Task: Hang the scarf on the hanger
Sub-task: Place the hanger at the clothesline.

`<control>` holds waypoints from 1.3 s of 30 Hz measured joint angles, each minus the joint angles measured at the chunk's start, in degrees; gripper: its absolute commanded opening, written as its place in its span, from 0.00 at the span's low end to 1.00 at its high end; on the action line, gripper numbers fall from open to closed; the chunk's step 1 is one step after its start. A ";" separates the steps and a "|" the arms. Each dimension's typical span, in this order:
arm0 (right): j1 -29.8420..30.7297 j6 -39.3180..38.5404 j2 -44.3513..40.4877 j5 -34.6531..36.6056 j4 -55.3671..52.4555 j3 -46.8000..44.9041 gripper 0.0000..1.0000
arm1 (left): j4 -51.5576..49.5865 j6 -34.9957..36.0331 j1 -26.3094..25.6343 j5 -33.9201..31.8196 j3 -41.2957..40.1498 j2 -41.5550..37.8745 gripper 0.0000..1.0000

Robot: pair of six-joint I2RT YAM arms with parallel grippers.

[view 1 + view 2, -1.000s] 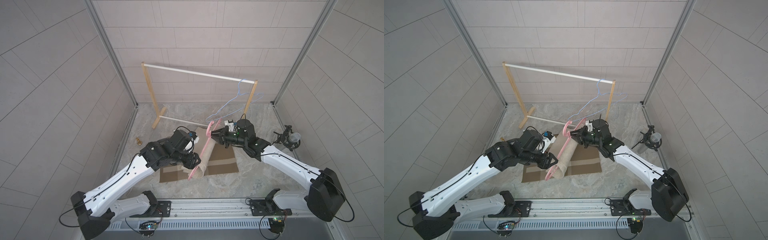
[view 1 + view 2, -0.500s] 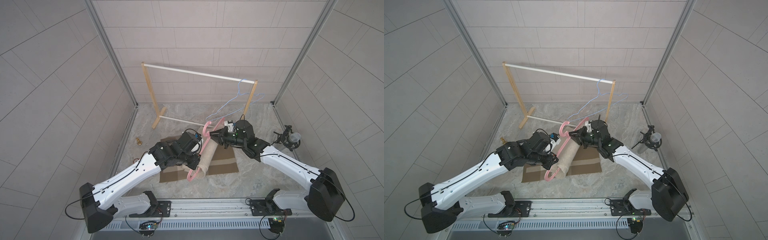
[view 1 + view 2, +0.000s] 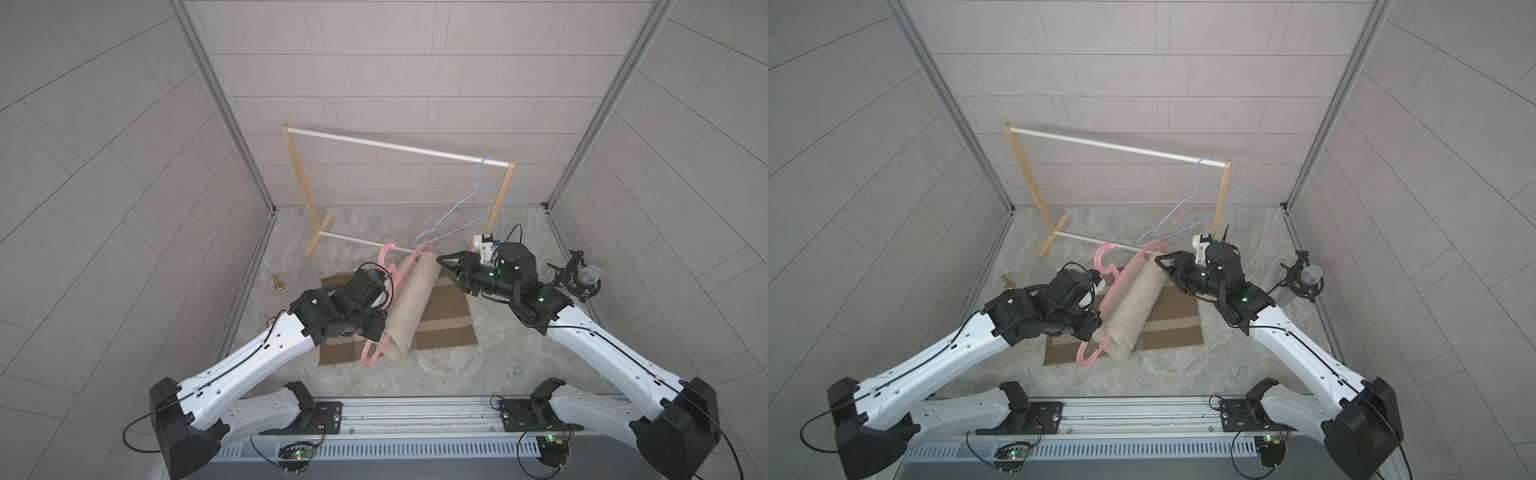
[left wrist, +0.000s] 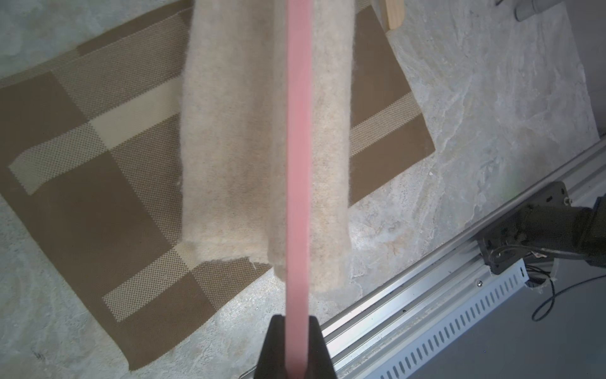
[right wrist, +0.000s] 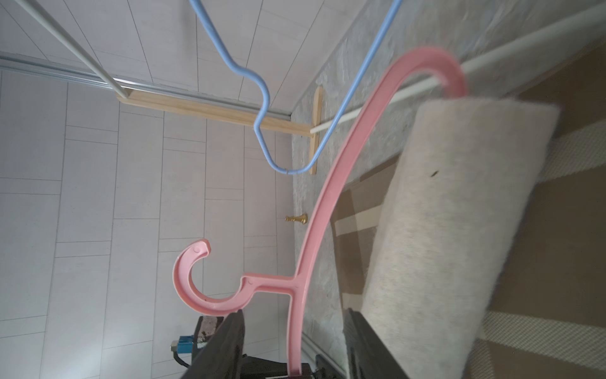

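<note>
My left arm reached in low from the near left corner, wrist bent, and my left gripper (image 4: 296,325) was clenched on the bottom bar of the pink hanger (image 4: 297,164), close to its near end. The beige scarf (image 3: 411,307) lay draped over that bar, hanging down both sides, above the middle of the worktop (image 3: 498,365). My right arm stretched in from the near right corner. My right gripper (image 5: 295,315) had its jaws apart at the hanger's far end, grasping nothing.

A brown checked mat (image 3: 446,307) lay flat under the scarf. The wooden rack (image 3: 395,145) stood along the far edge with a blue hanger (image 5: 290,171) on its rail, just behind my right gripper. A gold chess piece (image 3: 277,284) stood near the left edge and a microphone (image 3: 590,276) near the right edge.
</note>
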 measured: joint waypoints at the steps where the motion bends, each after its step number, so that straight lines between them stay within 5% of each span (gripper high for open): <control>1: -0.72 -1.05 -1.20 0.55 -1.09 -0.39 0.63 | -0.24 -0.04 1.44 0.52 -0.15 -0.28 0.00; 8: -7.06 -9.84 -8.72 4.57 -10.47 -2.12 0.79 | -3.08 2.62 15.61 7.39 0.63 -1.11 0.00; 13: -9.88 -16.24 -11.85 6.32 -15.26 -2.14 0.83 | -7.52 6.93 22.45 10.78 8.70 0.79 0.00; 19: -11.19 -21.90 -13.11 7.54 -19.30 -2.14 0.86 | -11.32 11.65 27.19 12.24 21.75 5.16 0.00; 23: -11.23 -24.68 -13.11 8.55 -22.14 -2.01 1.00 | -14.05 14.34 30.36 12.74 30.51 9.84 0.00; 39: -11.72 -32.72 -17.38 12.61 -28.48 -0.26 1.00 | -21.42 22.34 39.76 14.45 55.43 29.09 0.00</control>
